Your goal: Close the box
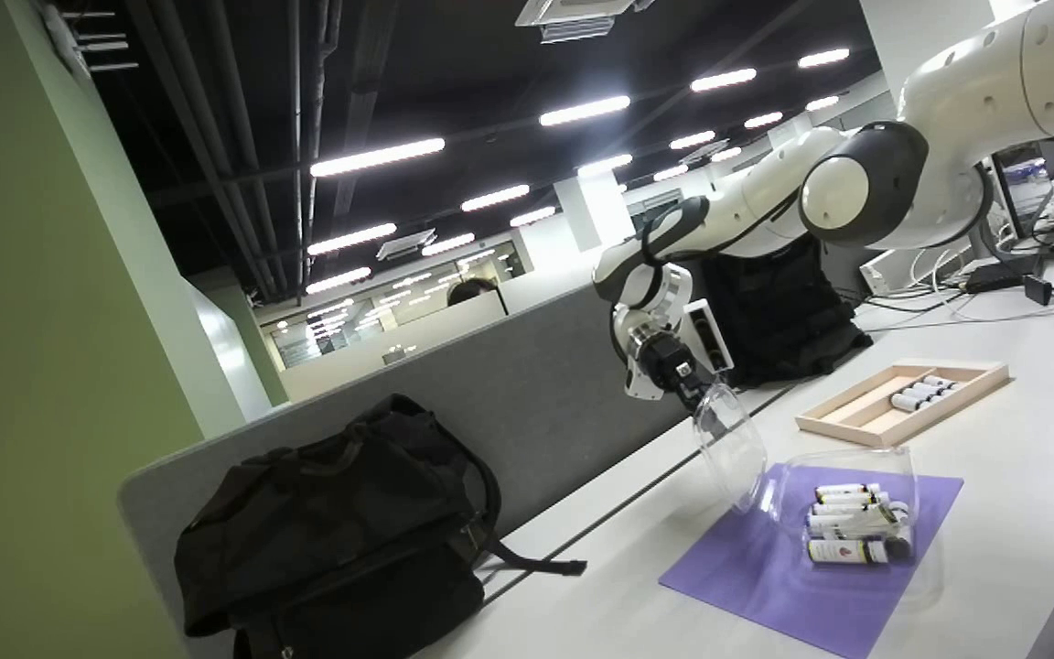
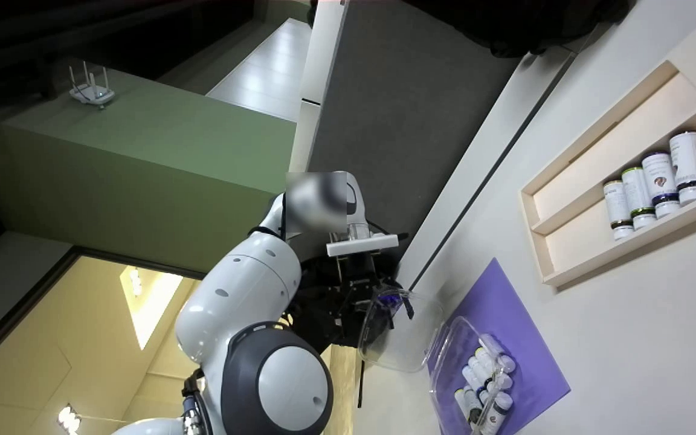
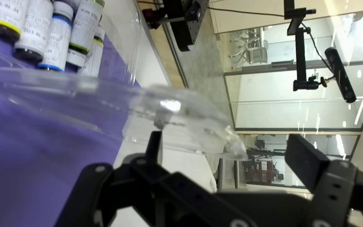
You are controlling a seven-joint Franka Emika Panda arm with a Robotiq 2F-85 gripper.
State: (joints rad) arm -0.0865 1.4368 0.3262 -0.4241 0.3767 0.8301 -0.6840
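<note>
The box is clear plastic; its base (image 1: 797, 485) stands on a purple sheet (image 1: 719, 577) with several white-labelled bottles (image 1: 843, 552) inside. Its clear lid (image 1: 733, 458) stands up, tilted outward, on the side of my gripper (image 1: 708, 403). Base (image 2: 435, 386) and lid (image 2: 408, 341) also show in an exterior view, with my gripper (image 2: 397, 309) at the lid's upper part. In the wrist view my gripper (image 3: 232, 153) is open. The lid's edge (image 3: 175, 110) shows between the fingers, closer to the left one. I cannot tell whether a finger touches it.
A wooden-framed tray (image 1: 856, 407) with several bottles stands beyond the purple sheet. A black backpack (image 1: 353, 531) leans at a grey divider (image 1: 573, 394), and another black backpack (image 1: 779, 307) stands behind the arm. Cables (image 1: 939, 293) lie at the far end of the table.
</note>
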